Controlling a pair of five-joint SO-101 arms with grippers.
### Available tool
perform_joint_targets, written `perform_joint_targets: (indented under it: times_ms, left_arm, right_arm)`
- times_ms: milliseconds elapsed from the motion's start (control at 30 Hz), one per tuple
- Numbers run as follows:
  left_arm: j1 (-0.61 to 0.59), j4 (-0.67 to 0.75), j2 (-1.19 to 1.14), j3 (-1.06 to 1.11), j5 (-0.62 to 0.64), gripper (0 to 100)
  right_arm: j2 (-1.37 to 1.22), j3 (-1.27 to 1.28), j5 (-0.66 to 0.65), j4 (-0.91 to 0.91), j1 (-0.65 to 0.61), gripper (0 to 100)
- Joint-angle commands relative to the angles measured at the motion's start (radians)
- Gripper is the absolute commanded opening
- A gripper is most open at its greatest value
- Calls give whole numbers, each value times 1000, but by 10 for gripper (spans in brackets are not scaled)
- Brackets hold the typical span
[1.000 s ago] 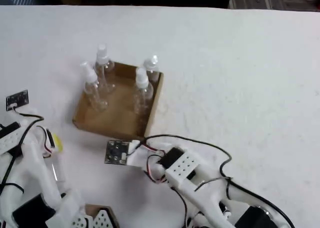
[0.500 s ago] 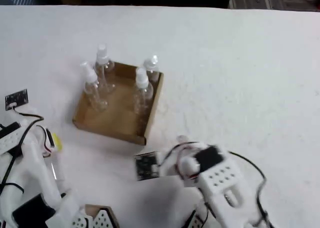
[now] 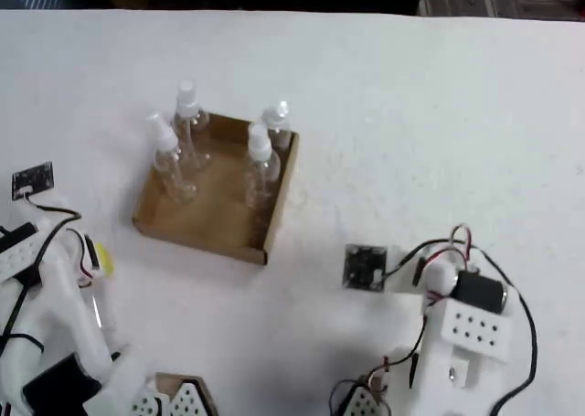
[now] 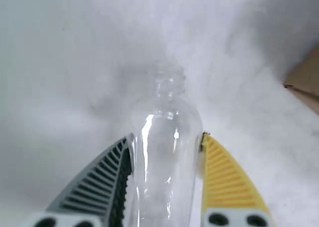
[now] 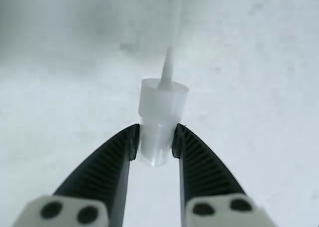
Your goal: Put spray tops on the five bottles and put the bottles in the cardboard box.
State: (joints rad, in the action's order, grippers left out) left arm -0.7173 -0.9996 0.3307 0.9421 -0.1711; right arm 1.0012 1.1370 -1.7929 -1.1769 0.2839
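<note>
Left claw [image 4: 165,138]: clenched on a clear bottle [image 4: 167,112], grey finger [image 4: 107,179] against one flank, yellow finger [image 4: 224,179] against the other, both pressed to the plastic. Gripped around the body, shoulder and bare threaded neck sticking out past the fingertips. Beyond that neck, white table [image 4: 75,47]. Off to the yellow finger's side and a little ahead of the claw, a corner of the cardboard box [image 4: 305,80], apart from the bottle.

Right claw [image 5: 156,129]: grasping a spray top [image 5: 160,112] by its narrower end, a black finger [image 5: 107,172] on either side. Wider collar just past the fingertips, thin tube [image 5: 169,67] running straight on, away from the claw, over the same white cloth.

From above: cardboard box [image 3: 212,213] well ahead of both arms, nearer the left arm [image 3: 46,288] than the right arm [image 3: 468,320]. Upright inside it, four capped bottles [image 3: 261,165], two along the wall on the left arm's side, two along the wall toward the right arm. Bare brown floor in the part of the box closest to the arms.
</note>
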Motion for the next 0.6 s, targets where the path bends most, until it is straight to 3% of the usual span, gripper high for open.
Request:
perform_joint_targets:
  times_ms: [0,167,267,467,567]
  left_arm:
    - [-12,25,-5,6,-12,24]
    - [-12,25,-4,6,-12,24]
    - [-12,23,-4,6,-14,24]
    - [-12,25,-4,6,-14,24]
    - [-12,28,-4,6,-15,24]
  right_arm:
    - [-145,-38,-14,154,35,17]
    - [-398,-132,5,291,35,18]
    - [-544,-233,121,326,35,38]
    - [-748,-419,351,325,35,300]
    - [-777,-482,453,321,35,327]
